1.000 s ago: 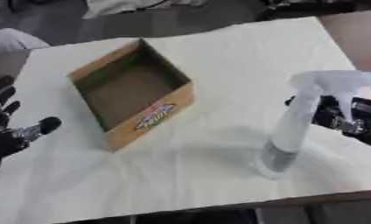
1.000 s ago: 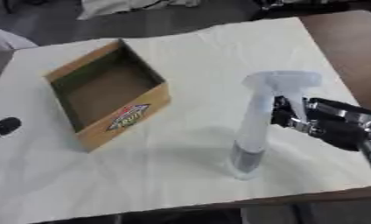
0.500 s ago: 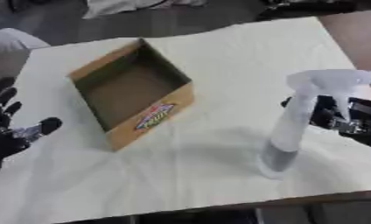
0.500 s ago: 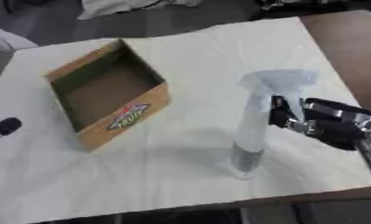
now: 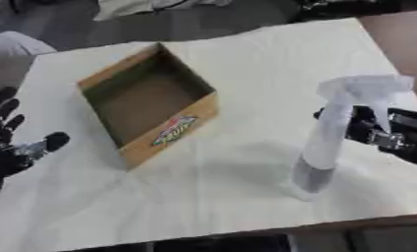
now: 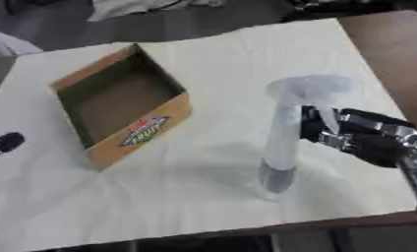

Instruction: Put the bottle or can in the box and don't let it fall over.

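Clear plastic spray bottle [image 6: 285,142] with a pale trigger head stands upright on the cream cloth-covered table [image 5: 246,59], well apart from the open brown cardboard box [image 5: 147,101], so the placing is all left to do. The right hand [image 6: 354,135] is at the bottle's neck, though whether the fingers have closed on it I cannot tell. The left hand [image 5: 5,142] rests open at the left edge. A red-and-blue label on the box front seems to read "FRUIT".
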